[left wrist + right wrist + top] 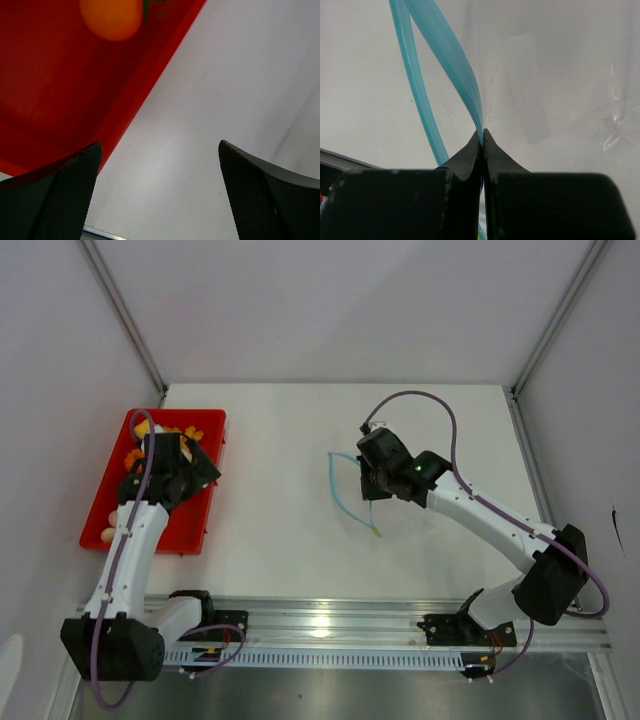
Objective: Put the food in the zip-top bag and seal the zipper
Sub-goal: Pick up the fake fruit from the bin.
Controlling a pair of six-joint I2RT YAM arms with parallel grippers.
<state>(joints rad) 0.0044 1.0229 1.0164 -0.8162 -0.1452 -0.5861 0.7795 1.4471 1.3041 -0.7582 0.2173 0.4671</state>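
White tabletop (280,530) fills a pale-walled enclosure, with a metal rail (330,625) along the near edge where both arms are bolted. Just beyond the rail on the left lies the red tray (190,525). The left gripper (158,165) hangs over the tray's right rim with its jaws spread wide and nothing between them, one finger above the tray and the other above bare table. The food (140,455) sits mostly toward the tray's far end, and a round orange piece (111,17) lies just ahead of the open jaws. These toys look light, smooth and rounded, so they would probably roll or slip from a glancing pinch; a grip across the widest middle seems safest. Farther out, right of centre, the right gripper (481,137) is pinched tight on the zipper (455,75), lifting one teal lip so that the mouth gapes leftward. The zip-top bag (560,100) spreads beyond it as clear, crinkled film, judged limp, slippery and nearly weightless. The strip is its only stiff part and the sensible place to hold.
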